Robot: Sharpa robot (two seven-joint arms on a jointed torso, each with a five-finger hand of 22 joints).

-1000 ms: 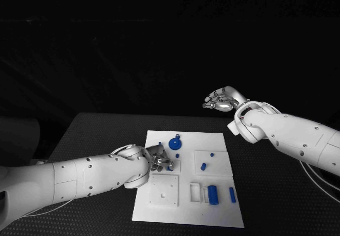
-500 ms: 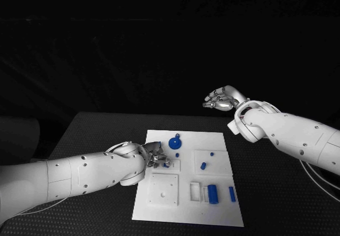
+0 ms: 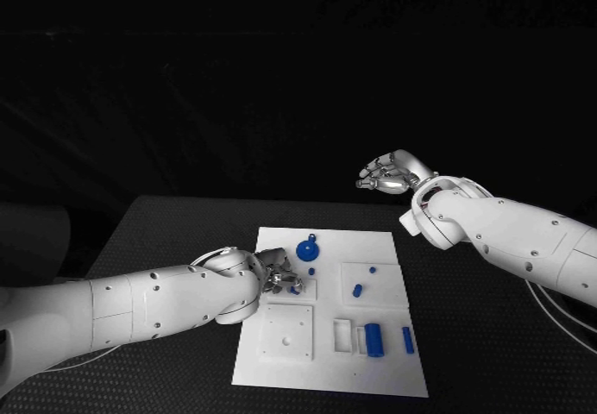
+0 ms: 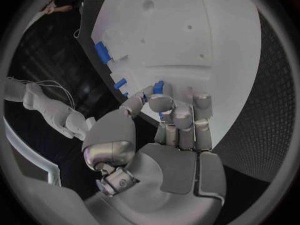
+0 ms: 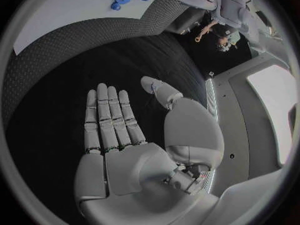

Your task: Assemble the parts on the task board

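Left hand sits low over the white board at its left-middle, fingers curled in around a small blue peg; from the wrist camera I read it as pinched at the fingertips, though the contact is partly hidden. Right hand hangs high and well off the board beyond the bench, fingers spread, holding nothing. Loose parts on the board: a blue disc near the far end, a short blue cylinder and a thin blue bar at the near end. I judge these pieces light, rigid, smooth plastic, likely slippery, best taken across the sides with a fingertip pinch. The peg could twist or pop out if squeezed off-centre.
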